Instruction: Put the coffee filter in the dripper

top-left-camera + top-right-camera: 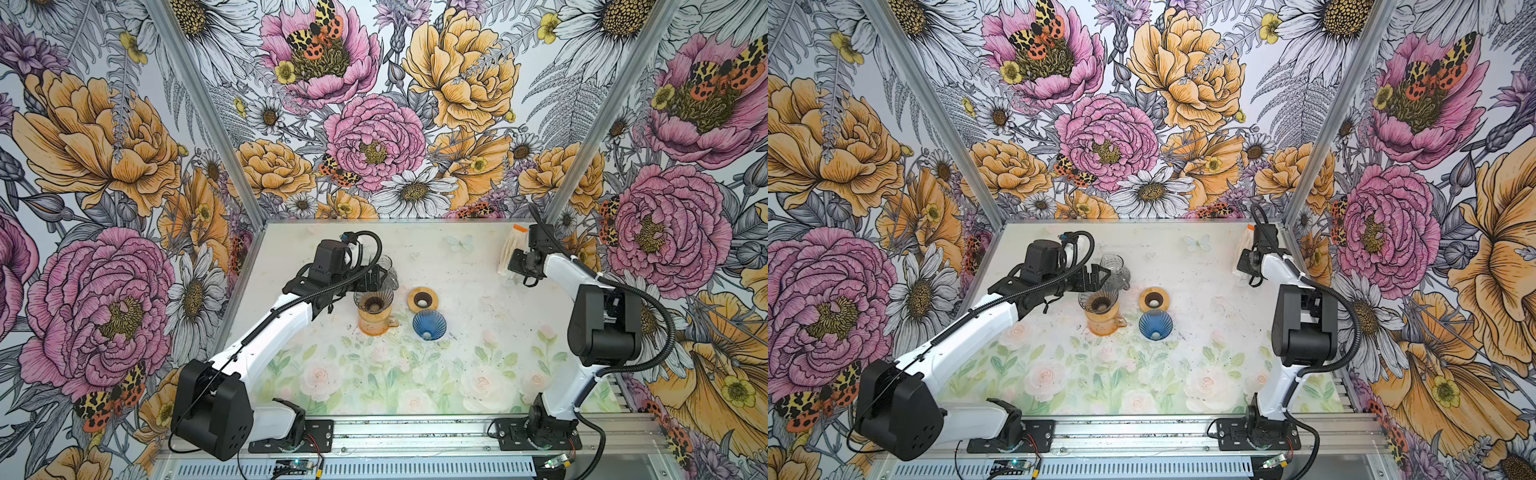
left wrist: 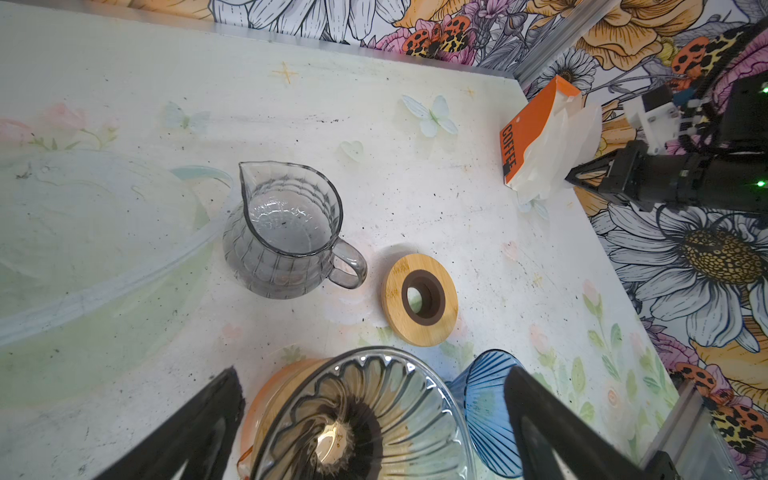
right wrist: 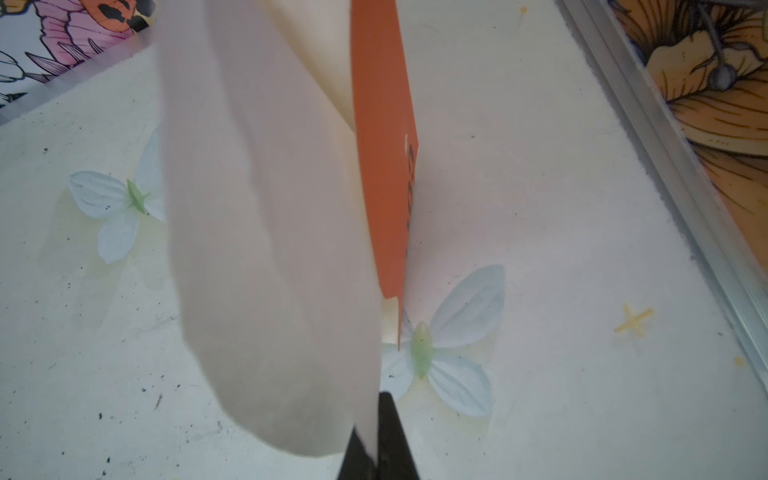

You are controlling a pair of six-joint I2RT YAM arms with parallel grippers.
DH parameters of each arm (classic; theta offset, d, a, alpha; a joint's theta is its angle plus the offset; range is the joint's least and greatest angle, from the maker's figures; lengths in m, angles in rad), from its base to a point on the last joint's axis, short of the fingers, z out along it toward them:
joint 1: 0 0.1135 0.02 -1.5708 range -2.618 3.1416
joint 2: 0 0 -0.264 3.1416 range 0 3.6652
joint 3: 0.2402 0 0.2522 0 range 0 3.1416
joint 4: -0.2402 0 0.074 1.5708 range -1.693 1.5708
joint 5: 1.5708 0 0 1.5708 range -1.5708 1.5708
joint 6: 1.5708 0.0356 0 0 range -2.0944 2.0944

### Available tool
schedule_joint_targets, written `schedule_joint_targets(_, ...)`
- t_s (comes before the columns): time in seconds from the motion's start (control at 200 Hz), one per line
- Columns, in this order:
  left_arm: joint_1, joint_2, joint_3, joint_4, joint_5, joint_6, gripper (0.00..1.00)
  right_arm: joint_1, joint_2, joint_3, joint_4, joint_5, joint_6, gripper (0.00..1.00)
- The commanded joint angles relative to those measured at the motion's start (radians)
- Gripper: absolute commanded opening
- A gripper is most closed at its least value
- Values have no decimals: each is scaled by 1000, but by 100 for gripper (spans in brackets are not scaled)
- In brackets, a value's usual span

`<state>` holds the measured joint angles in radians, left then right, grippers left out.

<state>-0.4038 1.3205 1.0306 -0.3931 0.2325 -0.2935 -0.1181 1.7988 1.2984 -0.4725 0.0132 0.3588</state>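
A white paper coffee filter [image 3: 270, 249] stands at the back right beside its orange pack [image 2: 528, 129]. My right gripper [image 3: 376, 440] is shut on the filter's edge; in both top views it [image 1: 509, 259] [image 1: 1241, 259] sits against the pack. A smoky glass dripper [image 1: 372, 300] [image 1: 1098, 302] [image 2: 365, 415] rests on an orange carafe [image 1: 376, 326] mid-table. My left gripper [image 2: 374, 376] [image 1: 376, 277] hangs open just above and behind that dripper, one finger on either side of it, touching nothing.
A blue dripper [image 1: 429, 325] [image 2: 482, 399] lies on the table right of the carafe. A wooden ring [image 1: 422, 300] [image 2: 419, 299] is behind it. A clear glass pitcher [image 2: 286, 232] [image 1: 1115, 270] stands behind the left gripper. The aluminium frame post [image 2: 540, 58] is close to the pack.
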Motion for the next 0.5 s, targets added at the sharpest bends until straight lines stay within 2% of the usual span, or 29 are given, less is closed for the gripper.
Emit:
schedule_joint_targets(0.0,-9,4,13,2,18,-6,99,5,-47,-20,-22,1,7,0)
schedule_joint_targets(0.25,-9,4,9,3,20,-7,99,4,-48,-70,-29,10,23,0)
schedule_joint_targets(0.49,-9,5,4,2,21,-3,99,2,-25,-70,-26,13,11,6)
